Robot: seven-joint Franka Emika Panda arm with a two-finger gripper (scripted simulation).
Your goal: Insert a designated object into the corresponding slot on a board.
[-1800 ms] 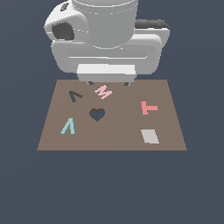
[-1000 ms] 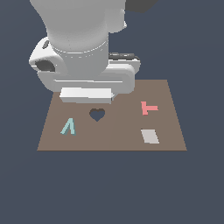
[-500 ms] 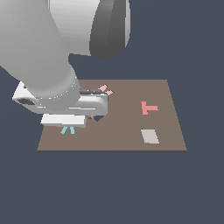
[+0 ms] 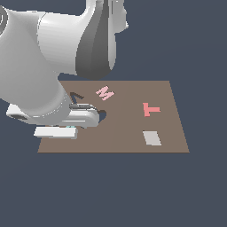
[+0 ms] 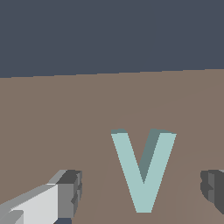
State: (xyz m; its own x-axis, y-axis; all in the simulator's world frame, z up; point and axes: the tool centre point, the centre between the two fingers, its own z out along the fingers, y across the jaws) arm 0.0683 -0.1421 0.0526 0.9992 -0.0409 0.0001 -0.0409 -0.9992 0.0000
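In the wrist view, the pale teal letter piece (image 5: pixel 143 173) lies flat on the brown board (image 5: pixel 65 113), between the two spread, empty fingers (image 5: pixel 68 192) of the gripper (image 5: pixel 142 192), one at nine o'clock, the other at three o'clock.

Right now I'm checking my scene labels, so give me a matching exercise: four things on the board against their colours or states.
Things:
1. M
2. T
3. V piece
4. gripper

Colours or states:
A. pale teal, lying flat between the fingers
B. pink
C. open, one finger on either side of a letter
D. red

Pairs: 1-B, 2-D, 3-A, 4-C. All of it sits on the brown board.
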